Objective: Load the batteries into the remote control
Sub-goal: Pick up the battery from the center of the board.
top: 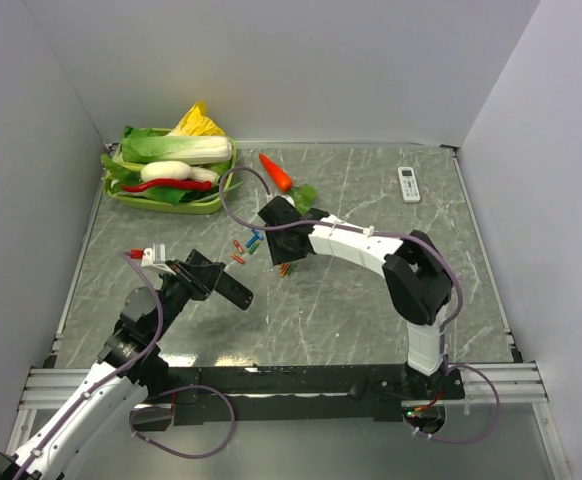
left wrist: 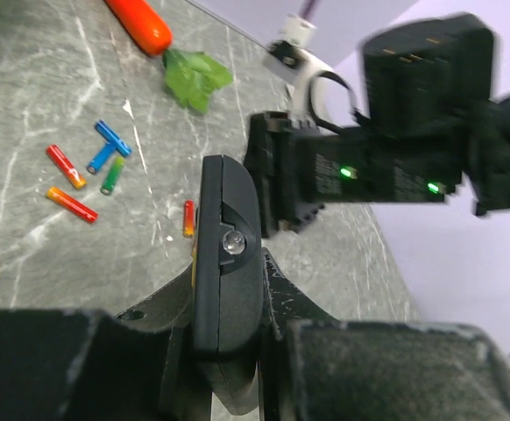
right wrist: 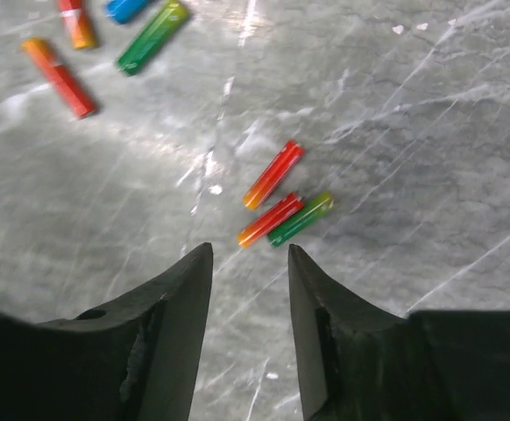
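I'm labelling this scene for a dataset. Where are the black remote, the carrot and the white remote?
black remote [left wrist: 224,289]: left wrist view, on its narrow dark edge.
carrot [top: 276,172]: top external view, middle of the orange body.
white remote [top: 409,184]: top external view, centre of its face.

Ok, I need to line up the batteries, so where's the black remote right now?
In the top view the black remote sits left of centre, clamped in the left gripper, just near-left of the scattered batteries.
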Action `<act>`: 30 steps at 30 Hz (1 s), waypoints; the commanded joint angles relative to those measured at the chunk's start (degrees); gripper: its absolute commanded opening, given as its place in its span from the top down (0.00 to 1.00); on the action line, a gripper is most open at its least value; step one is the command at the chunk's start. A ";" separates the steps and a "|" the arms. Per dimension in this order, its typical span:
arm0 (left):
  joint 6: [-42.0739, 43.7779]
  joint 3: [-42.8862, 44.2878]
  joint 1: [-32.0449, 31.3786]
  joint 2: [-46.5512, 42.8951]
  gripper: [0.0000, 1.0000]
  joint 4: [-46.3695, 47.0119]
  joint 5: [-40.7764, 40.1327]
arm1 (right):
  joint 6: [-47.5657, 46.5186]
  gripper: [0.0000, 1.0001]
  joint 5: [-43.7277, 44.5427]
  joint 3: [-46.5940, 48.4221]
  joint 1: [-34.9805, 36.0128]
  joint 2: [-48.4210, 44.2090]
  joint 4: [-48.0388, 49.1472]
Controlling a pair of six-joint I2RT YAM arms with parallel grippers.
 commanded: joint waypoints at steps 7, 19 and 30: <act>2.10 1.46 0.16 2.35 0.98 3.69 5.14 | 3.44 0.61 0.96 6.55 -2.13 6.06 -1.79; 2.53 1.89 0.16 4.02 0.98 3.96 5.49 | 4.59 0.69 -1.07 6.20 -3.54 8.96 1.02; 2.80 2.07 0.16 5.60 0.98 5.01 6.02 | 4.68 0.69 -0.98 8.93 -4.33 13.00 0.58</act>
